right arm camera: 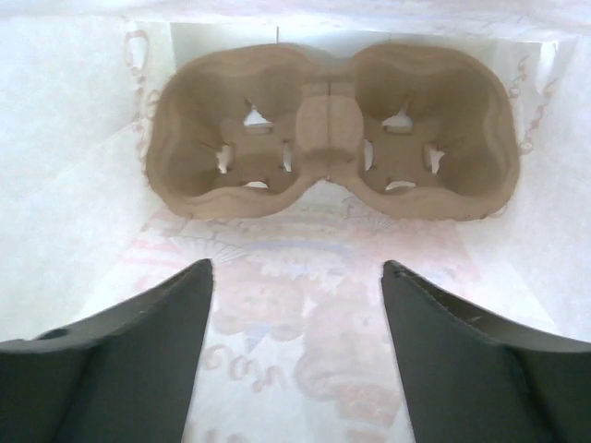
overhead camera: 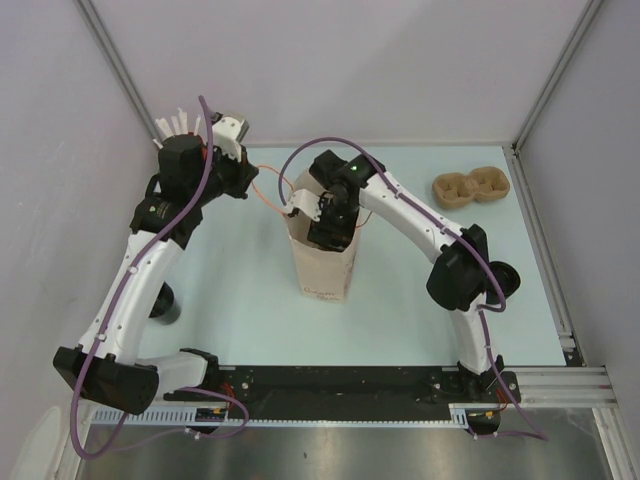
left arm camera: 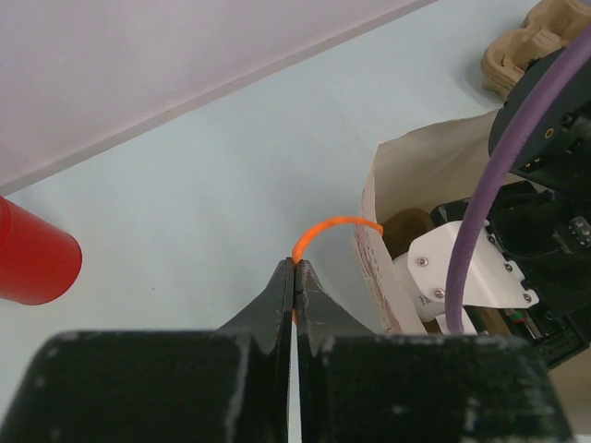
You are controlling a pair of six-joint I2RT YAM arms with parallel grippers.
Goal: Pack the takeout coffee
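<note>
Left wrist: left claw (left arm camera: 295, 268) pinches orange handle (left arm camera: 328, 225); right claw (right arm camera: 295, 277) gapes empty; print on bag (overhead camera: 322, 275) unreadable.

A white paper bag (overhead camera: 322, 262) printed with faint pictures stands upright near the middle of the pale table (overhead camera: 240, 300), its mouth open and a thin orange handle (left arm camera: 334, 224) arching out from its rim. A brown pulp cup carrier (right arm camera: 328, 129) with two wells lies inside the bag against its floor, and a second, matching carrier (overhead camera: 472, 187) rests in the table's far right corner. A red cup (left arm camera: 32, 254) of white straws (overhead camera: 178, 122) stands at the far left corner.
</note>
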